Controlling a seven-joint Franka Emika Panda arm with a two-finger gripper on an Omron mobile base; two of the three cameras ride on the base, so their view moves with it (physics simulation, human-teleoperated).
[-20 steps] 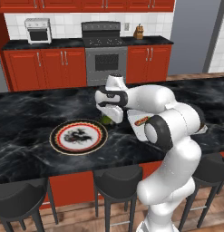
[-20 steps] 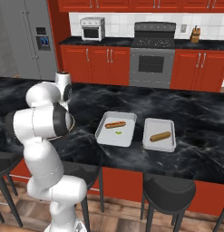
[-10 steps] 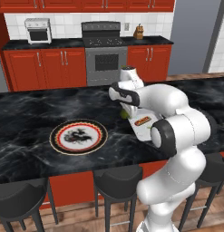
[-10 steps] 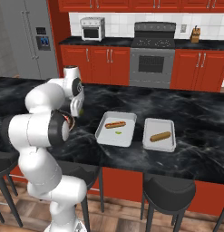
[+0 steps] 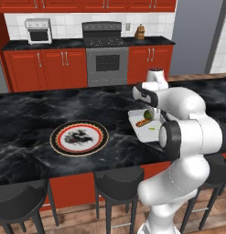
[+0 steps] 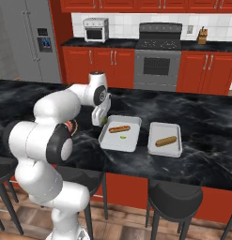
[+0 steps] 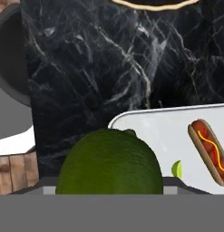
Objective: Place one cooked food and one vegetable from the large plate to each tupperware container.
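Observation:
My gripper [image 5: 148, 113] is shut on a round green vegetable [image 7: 109, 165], held just above the left edge of the nearer tupperware container [image 6: 110, 140]. That container [image 7: 158, 131] holds a hot dog [image 6: 119, 128] and a small green piece [image 6: 122, 137]. The second tupperware container [image 6: 171, 131] stands right of it with another hot dog [image 6: 165, 141]. The large plate [image 5: 79, 137], white centre with red ring and dark rim, lies bare on the counter to the left. In the left base view my arm hides the second container.
The black marble island counter [image 5: 32, 114] carries everything. Dark bar stools [image 6: 174, 201] stand along its near edge. Red cabinets, a stove [image 5: 107, 59] and a toaster oven [image 5: 39, 30] line the far wall.
My arm has swung right from above the plate to the nearer container's left edge, carrying the green vegetable. Plate and containers have not moved.

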